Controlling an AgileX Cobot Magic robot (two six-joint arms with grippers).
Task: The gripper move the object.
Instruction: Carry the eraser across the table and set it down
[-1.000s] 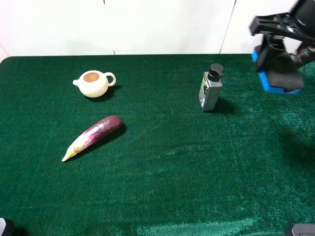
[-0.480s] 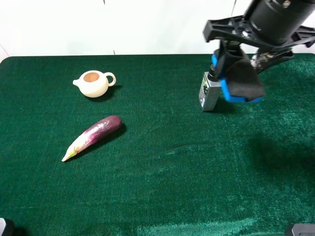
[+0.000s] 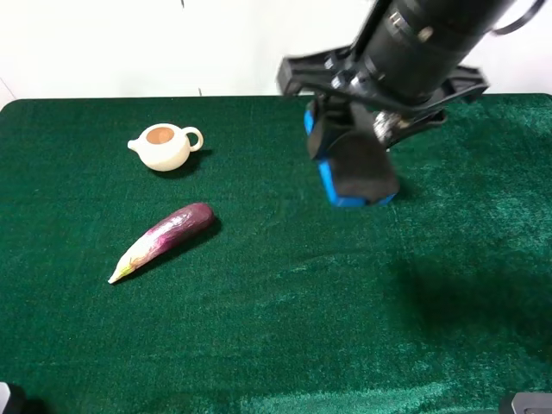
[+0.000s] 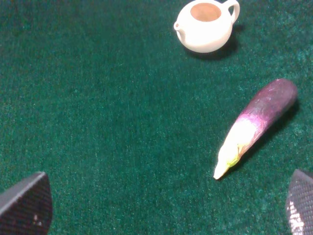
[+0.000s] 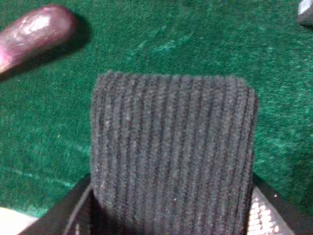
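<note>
My right gripper (image 3: 342,128), a black claw on a thick black arm, is shut on the board eraser (image 3: 360,169) and holds it in the air above the green table, right of centre. The eraser's dark felt face is turned to the front and its blue back shows along the edges. In the right wrist view the felt face (image 5: 173,147) fills the middle between the fingers (image 5: 78,213). My left gripper (image 4: 156,210) is open and empty, high over the table's front left; only its two fingertips (image 4: 27,208) show.
A purple eggplant (image 3: 164,237) lies left of centre and shows in the left wrist view (image 4: 257,125) and the right wrist view (image 5: 34,32). A cream teapot (image 3: 164,145) stands at the back left. The right arm hides the grey pump bottle in the high view.
My right gripper has carried the eraser from the far right, past the pump bottle, leftward and a little toward the front. The bottle is now hidden behind the arm.
</note>
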